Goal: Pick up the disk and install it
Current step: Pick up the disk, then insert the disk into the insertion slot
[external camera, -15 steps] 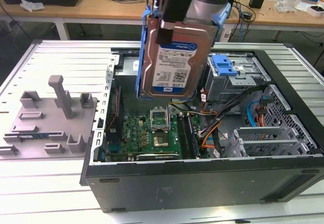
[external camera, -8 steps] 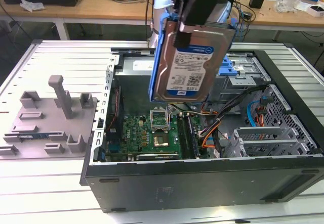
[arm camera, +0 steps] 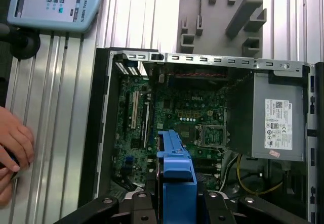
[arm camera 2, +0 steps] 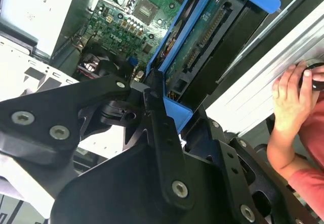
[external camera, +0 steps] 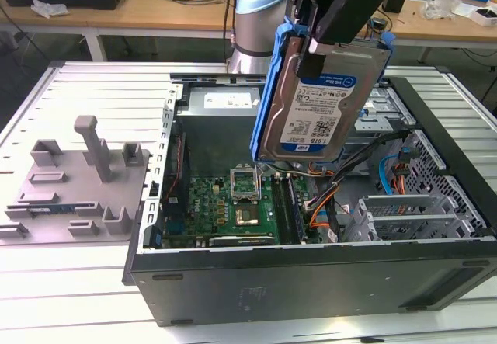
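Observation:
The disk (external camera: 314, 103), a silver hard drive with a blue-and-white label and a blue rail frame, hangs tilted on edge above the open computer case (external camera: 311, 274). My gripper (external camera: 320, 43) is shut on its upper end. In the second wrist view the disk (arm camera 2: 200, 39) shows its green circuit-board side, with the black fingers (arm camera 2: 158, 115) clamped on the blue frame. In the first wrist view the disk's blue frame (arm camera: 176, 166) sticks out from the gripper (arm camera: 174, 204) over the motherboard (arm camera: 172, 118).
A grey plastic holder (external camera: 78, 181) with upright posts lies on the table at the exterior view's left. Inside the case are a power supply (arm camera: 278, 123), cables and metal drive cages (external camera: 404, 212). A person's hand (arm camera 2: 291, 97) rests on the table edge, near a teach pendant (arm camera: 50, 4).

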### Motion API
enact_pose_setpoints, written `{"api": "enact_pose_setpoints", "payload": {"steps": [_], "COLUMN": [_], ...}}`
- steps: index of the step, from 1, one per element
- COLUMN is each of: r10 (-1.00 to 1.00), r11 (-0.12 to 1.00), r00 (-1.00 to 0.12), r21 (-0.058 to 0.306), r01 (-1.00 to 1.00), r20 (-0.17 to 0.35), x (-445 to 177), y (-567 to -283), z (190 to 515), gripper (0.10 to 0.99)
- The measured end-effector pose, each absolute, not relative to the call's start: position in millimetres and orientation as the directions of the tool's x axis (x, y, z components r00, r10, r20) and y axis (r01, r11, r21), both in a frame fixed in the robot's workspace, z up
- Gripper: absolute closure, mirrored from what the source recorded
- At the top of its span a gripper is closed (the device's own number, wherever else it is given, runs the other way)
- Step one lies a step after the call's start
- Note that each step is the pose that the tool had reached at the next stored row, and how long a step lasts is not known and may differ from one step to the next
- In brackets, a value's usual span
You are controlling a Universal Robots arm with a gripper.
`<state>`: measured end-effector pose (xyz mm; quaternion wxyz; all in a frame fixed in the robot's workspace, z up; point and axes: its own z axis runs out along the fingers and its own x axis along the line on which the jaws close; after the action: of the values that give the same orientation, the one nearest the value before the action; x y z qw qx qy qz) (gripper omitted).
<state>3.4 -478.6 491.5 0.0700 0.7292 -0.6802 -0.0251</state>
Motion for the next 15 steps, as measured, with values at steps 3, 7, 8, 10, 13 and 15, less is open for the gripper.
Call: {"api": "enact_pose_setpoints", "payload": {"steps": [3, 7, 8, 10, 13, 15], "r10": [-0.996, -0.996, -0.996, -0.996, -0.996, -0.996], "r11": [-0.065, -0.065, -0.065, -0.065, -0.066, -0.066], "r00": [0.073, 0.074, 0.074, 0.074, 0.074, 0.074], "r21": [0.136, 0.136, 0.136, 0.136, 0.136, 0.136], "r01": [-0.989, -0.989, -0.989, -0.989, -0.989, -0.988], "r20": [0.059, 0.059, 0.059, 0.059, 0.059, 0.059], "x": [3.5, 3.5, 3.5, 3.5, 3.5, 3.5], "y": [-478.6, -478.6, -478.6, -478.6, -478.6, -478.6], "z": [491.5, 491.5, 491.5, 491.5, 491.5, 491.5], "gripper": [0.718, 0.718, 0.718, 0.718, 0.718, 0.718]}}
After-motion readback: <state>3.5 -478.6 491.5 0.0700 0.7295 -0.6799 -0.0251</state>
